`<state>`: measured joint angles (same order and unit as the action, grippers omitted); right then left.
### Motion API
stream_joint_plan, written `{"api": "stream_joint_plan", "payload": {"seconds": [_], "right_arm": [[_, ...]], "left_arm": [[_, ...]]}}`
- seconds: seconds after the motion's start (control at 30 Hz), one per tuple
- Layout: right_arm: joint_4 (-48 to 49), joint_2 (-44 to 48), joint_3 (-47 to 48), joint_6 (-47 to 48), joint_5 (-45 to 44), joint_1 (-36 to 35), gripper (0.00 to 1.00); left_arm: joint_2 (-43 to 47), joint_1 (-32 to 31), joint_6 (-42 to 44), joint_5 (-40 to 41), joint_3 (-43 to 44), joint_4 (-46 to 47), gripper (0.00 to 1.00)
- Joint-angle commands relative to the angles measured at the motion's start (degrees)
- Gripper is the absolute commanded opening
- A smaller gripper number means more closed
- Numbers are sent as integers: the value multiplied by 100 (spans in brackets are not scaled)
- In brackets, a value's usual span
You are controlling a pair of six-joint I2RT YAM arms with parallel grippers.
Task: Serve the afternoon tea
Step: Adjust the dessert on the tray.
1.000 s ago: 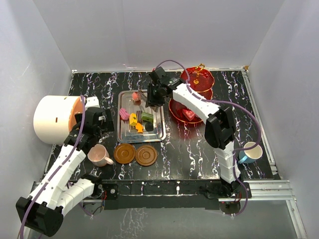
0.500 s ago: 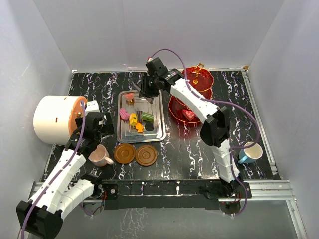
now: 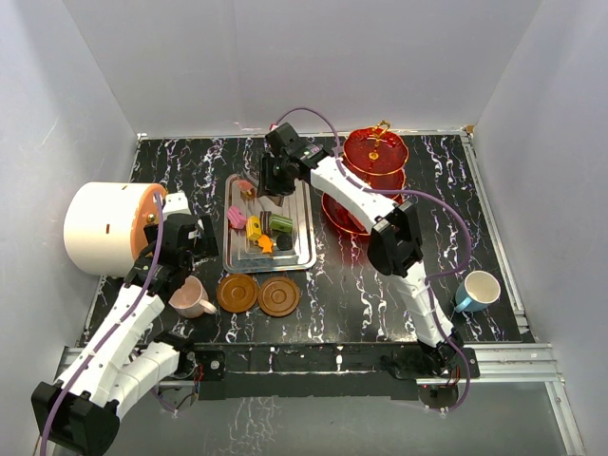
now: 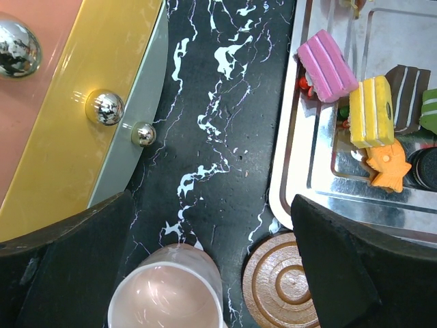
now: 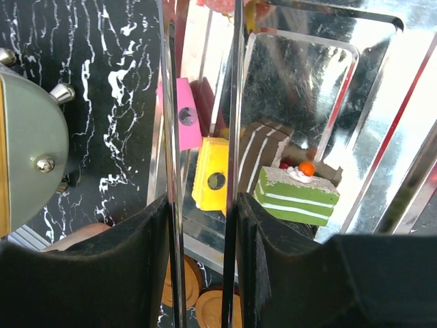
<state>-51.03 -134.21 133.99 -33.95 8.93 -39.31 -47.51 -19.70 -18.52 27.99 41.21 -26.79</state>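
sweets [image 5: 297,191] lie on the tray [image 5: 300,68] under the right pincer [image 5: 203,199]'s tongs [image 5: 233,102].

White walls [image 3: 304,57] enclose a black marbled table [image 3: 361,285].

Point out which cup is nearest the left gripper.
The pink cup, right by the left gripper; the blue cup stands far off by the right arm.

Table [image 3: 380,285]: black, white marble veining. Tray [image 4: 403,31] and tongs [image 5: 171,137]: mirror silver. Sweets on the tray:
- pink slice [image 4: 326,65]
- yellow slice [image 4: 369,109]
- orange fish [image 4: 388,166]
- brown slice [image 4: 408,85], white stripes
- green cake [image 5: 297,195], white stripes

Three-tier stand [image 3: 366,152], far edge: see-through red, gold stem. Saucers [image 3: 237,293], near edge: brown, ringed. Pink cup [image 3: 190,296]. Blue cup [image 3: 475,290]: white inside. Drum [image 3: 100,228], left edge: white, orange face.
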Motion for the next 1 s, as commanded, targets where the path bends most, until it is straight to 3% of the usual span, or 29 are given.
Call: {"api": "stream_joint_plan", "payload": {"seconds": [0.0, 0.3, 0.97], "right_arm": [[315, 428, -165, -163, -136, 71, 37], [379, 572, -559, -430, -332, 118, 40], [1391, 575, -1291, -1102, 1042, 177, 41]], "left_arm": [[55, 27, -37, 40, -24, 68, 99], [41, 24, -28, -4, -26, 88, 99], [31, 28, -11, -81, -39, 121, 99]]}}
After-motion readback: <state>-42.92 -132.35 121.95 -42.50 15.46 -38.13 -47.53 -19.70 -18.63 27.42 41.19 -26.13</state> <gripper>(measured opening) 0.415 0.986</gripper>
